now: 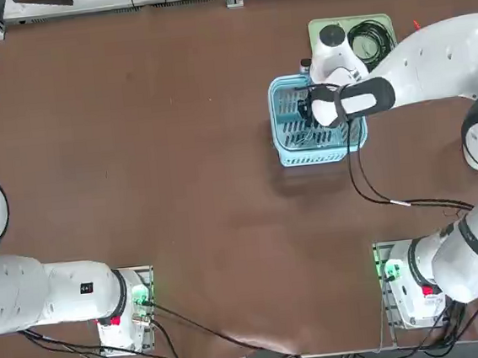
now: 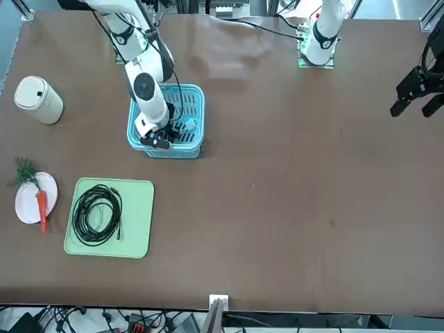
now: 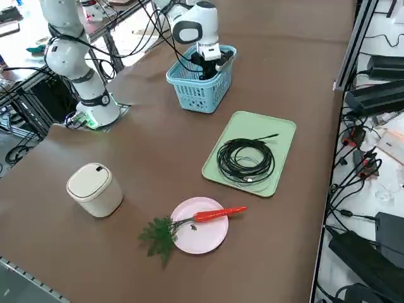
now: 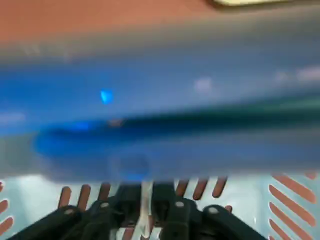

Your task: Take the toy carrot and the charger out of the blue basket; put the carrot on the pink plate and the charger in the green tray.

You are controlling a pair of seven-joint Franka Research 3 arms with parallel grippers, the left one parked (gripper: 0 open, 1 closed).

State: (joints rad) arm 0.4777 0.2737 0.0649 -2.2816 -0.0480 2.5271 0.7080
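The blue basket (image 1: 321, 152) (image 2: 198, 97) (image 3: 196, 96) stands near the green tray (image 1: 318, 29) (image 2: 139, 232) (image 3: 285, 134). My right gripper (image 1: 305, 113) (image 2: 168, 130) (image 3: 206, 72) (image 4: 146, 216) reaches down inside the basket. Its fingers are nearly together on a thin white part of the charger (image 4: 145, 200), most of which is hidden. A whitish piece (image 2: 188, 125) shows beside the fingers on the basket floor. The toy carrot (image 2: 41, 205) (image 3: 218, 214) lies across the pink plate (image 2: 26, 202) (image 3: 203, 241), with its leaves hanging over the rim.
A coiled black cable (image 1: 370, 41) (image 2: 97, 215) (image 3: 246, 161) fills much of the green tray. A small cream lidded bin (image 2: 38, 99) (image 3: 95, 188) stands near the plate. The basket's blue wall (image 4: 150, 100) rises close in front of the wrist camera.
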